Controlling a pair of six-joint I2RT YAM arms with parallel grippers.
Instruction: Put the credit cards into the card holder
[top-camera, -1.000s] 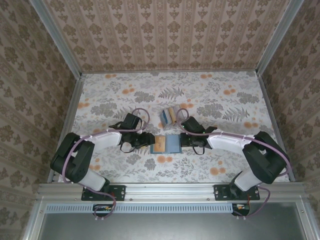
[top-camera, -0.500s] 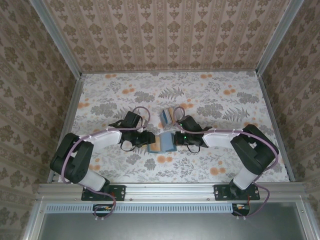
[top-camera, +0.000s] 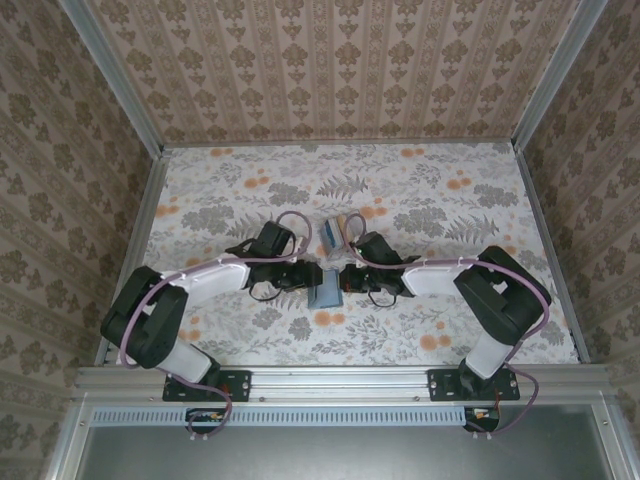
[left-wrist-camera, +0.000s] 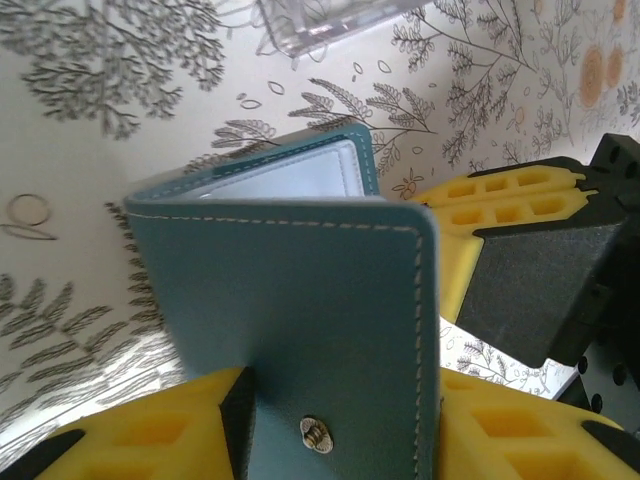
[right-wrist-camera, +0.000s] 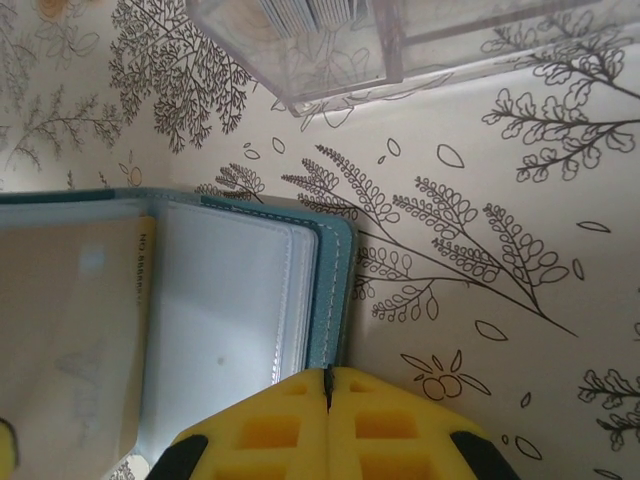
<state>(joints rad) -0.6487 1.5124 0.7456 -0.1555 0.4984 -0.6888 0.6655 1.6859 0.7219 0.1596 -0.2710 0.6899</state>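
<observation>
Left wrist view: left gripper (left-wrist-camera: 340, 440) straddles the card holder (left-wrist-camera: 300, 300), which we judge light and floppy, without gripping it; right gripper (left-wrist-camera: 455, 225), 3 o'clock, clenched.

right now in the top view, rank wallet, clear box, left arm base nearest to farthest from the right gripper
1. wallet, right beside it, centre
2. clear box, just beyond, farther back
3. left arm base, near edge, far left

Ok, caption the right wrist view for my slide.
Right gripper pinching the edge of the open card holder, a tan card in its pocket, clear box beyond.
</observation>
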